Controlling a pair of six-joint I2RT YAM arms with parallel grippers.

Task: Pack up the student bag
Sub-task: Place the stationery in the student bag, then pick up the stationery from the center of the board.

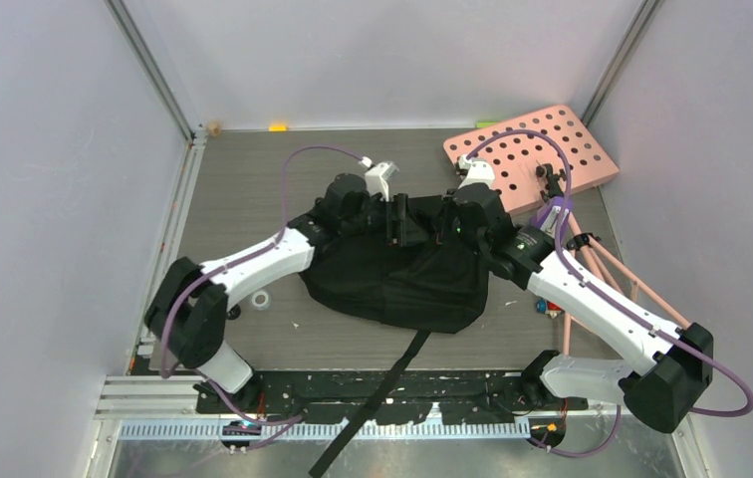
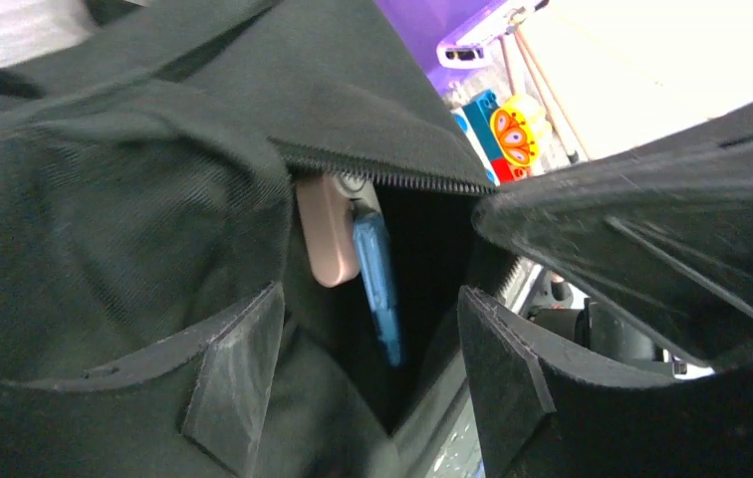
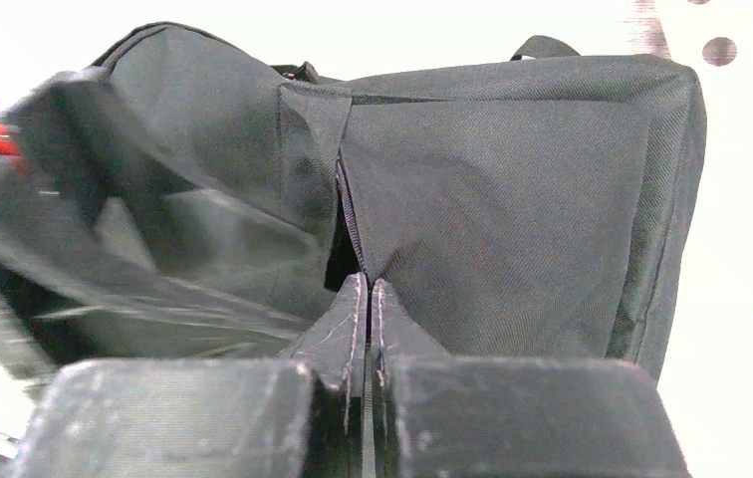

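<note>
Grey tabletop (image 1: 253, 179) is bearing one student bag (image 1: 392, 279); left gripper (image 2: 368, 299) is gaping just before one pink item (image 2: 325, 234) and one blue item (image 2: 377, 289) inside; right gripper (image 3: 368, 289) is clamping its fabric.

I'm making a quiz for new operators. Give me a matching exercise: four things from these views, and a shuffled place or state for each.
1 student bag
2 pink board
3 left gripper
4 right gripper

A far right corner of the table
B closed, pinching bag fabric
C centre of the table
D open at the bag's mouth

Pairs: 1-C, 2-A, 3-D, 4-B
</note>
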